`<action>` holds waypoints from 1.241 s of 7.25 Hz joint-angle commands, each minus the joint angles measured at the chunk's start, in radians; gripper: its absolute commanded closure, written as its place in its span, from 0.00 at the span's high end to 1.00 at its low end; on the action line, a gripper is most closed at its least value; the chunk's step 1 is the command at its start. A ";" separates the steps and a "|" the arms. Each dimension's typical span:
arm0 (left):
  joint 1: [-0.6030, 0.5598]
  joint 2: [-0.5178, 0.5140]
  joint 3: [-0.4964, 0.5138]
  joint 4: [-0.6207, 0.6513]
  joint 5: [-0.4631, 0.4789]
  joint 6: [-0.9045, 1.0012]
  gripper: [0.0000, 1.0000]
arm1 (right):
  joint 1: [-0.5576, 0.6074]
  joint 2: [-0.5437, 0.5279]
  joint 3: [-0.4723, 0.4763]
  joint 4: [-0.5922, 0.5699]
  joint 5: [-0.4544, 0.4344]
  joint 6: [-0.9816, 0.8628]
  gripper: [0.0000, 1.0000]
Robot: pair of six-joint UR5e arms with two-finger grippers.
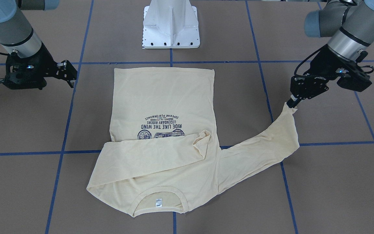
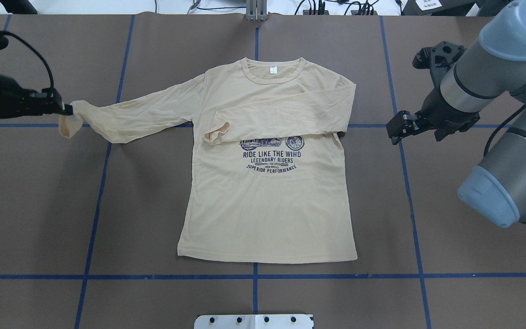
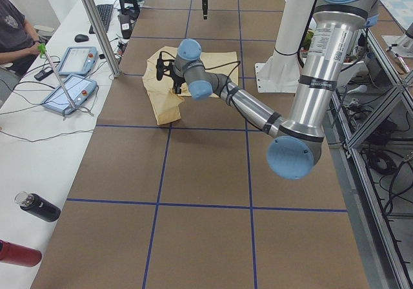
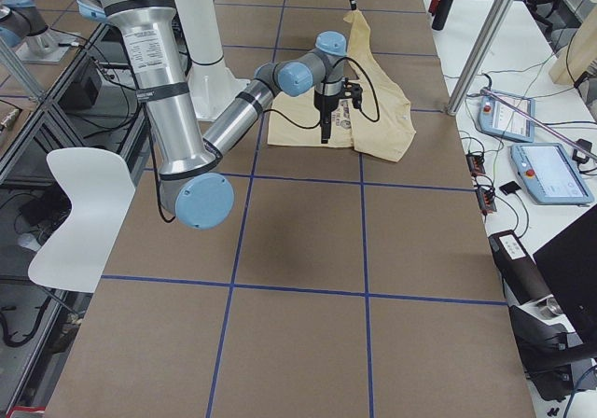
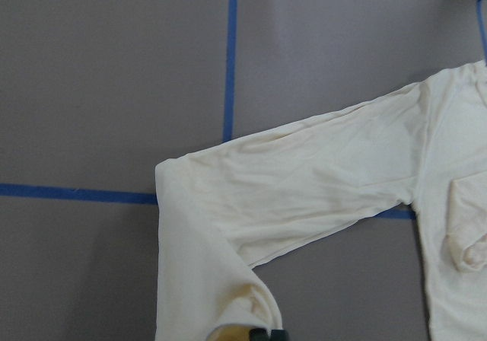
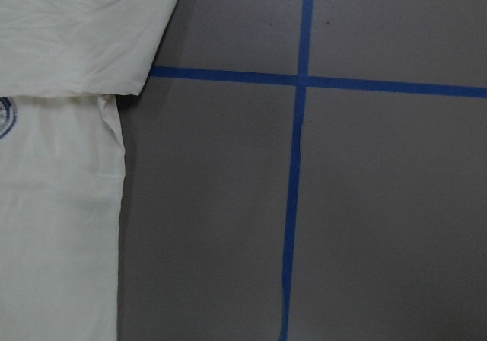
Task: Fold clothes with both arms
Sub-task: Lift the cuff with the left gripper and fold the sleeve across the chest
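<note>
The cream-yellow long-sleeved T-shirt (image 2: 267, 205) lies flat, print up, with its collar (image 2: 272, 73) toward the far edge. It also shows in the front view (image 1: 161, 94). One sleeve (image 2: 286, 116) is folded across the chest. The other sleeve (image 2: 130, 119) stretches out to the side. My left gripper (image 2: 68, 109) is shut on that sleeve's cuff and holds it well above the table; it also shows in the front view (image 1: 292, 104) and the left wrist view (image 5: 266, 335). My right gripper (image 2: 391, 131) is open and empty, just off the shirt's other side, near the shoulder fold.
The white pedestal base (image 1: 170, 26) stands at the robot's edge behind the shirt's hem. Blue tape lines (image 2: 254, 276) cross the brown table. A metal pole (image 3: 97, 24), two tablets (image 3: 68, 89) and a bottle (image 3: 35, 206) are on the operators' side.
</note>
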 commanded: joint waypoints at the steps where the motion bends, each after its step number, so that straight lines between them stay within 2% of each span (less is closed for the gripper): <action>1: 0.009 -0.272 0.020 0.187 -0.008 -0.170 0.00 | 0.001 -0.113 0.059 0.004 -0.001 -0.002 1.00; 2: 0.062 -0.369 0.079 0.180 -0.001 -0.232 0.00 | 0.010 -0.150 0.082 0.009 -0.001 -0.031 1.00; 3: 0.125 -0.458 0.189 0.167 0.014 -0.256 0.00 | 0.018 -0.162 0.085 0.009 0.000 -0.043 1.00; 5: 0.278 -0.540 0.416 -0.056 0.246 -0.333 0.00 | 0.033 -0.160 0.082 0.007 0.003 -0.043 1.00; 7: 0.297 -0.577 0.486 -0.106 0.258 -0.369 0.00 | 0.038 -0.156 0.073 0.009 0.005 -0.045 1.00; 9: 0.318 -0.597 0.490 -0.110 0.259 -0.367 0.00 | 0.038 -0.150 0.059 0.010 0.005 -0.045 1.00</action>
